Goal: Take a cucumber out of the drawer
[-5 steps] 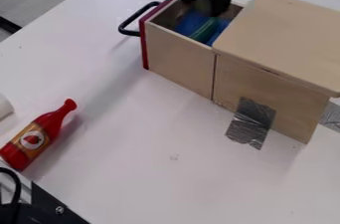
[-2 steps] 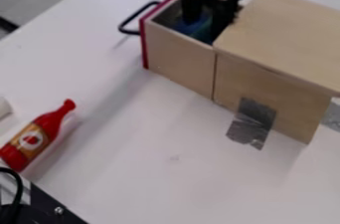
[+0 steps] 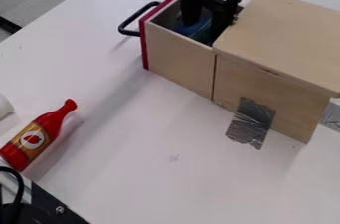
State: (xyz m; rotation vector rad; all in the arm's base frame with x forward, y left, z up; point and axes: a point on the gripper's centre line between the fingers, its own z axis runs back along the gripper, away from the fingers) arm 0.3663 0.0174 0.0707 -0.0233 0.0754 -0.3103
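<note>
The black gripper [image 3: 202, 31] is down in the open drawer [image 3: 178, 61], its two fingers apart. The green cucumber [image 3: 199, 32] seems to lie between them, by something blue [image 3: 181, 28]. Best to squeeze just the cucumber, then lift straight up past the sides.

The drawer [image 3: 178, 61] stands on the table [image 3: 152, 183], its handle [image 3: 137, 17] at its left end and the cabinet [image 3: 286, 44] adjoining its right. The gripper [image 3: 205, 23] reaches into the drawer from above, over the partly hidden contents [image 3: 196, 30]. Before the drawer and to its right, 1 strip of tape [image 3: 251, 123] runs from the cabinet's front onto the table. Well apart from the drawer, to its left and before it, lies 1 bottle [image 3: 33, 138].
</note>
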